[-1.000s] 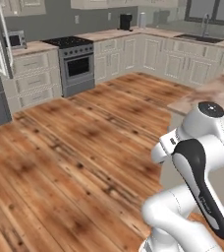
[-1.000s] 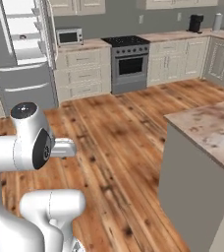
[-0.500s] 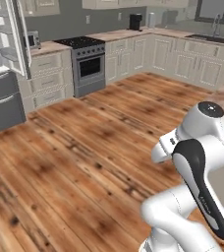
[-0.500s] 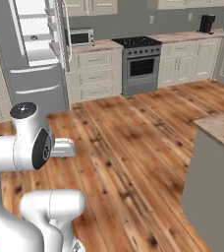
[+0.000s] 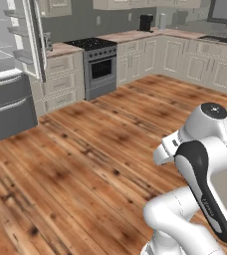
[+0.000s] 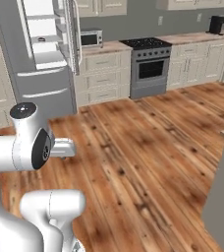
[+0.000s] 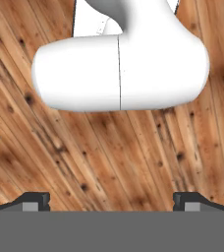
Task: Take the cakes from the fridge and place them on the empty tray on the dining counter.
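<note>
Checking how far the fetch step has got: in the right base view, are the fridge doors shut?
No. The fridge stands with its upper door swung open, showing the white inside and door shelves, left of the stove.

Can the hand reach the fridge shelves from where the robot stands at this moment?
Probably not. The open hand points down at the wooden floor beside the robot, and the fridge, door open, stands across a wide stretch of floor. The base would likely need to drive closer.

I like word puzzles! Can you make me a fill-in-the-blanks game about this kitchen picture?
1. The fridge door stands ____.
2. The floor is made of ____.
3. The claw is open and holds ____.
4. The microwave sits between the fridge and the ____.

Missing words: open; wood; nothing; stove
</note>
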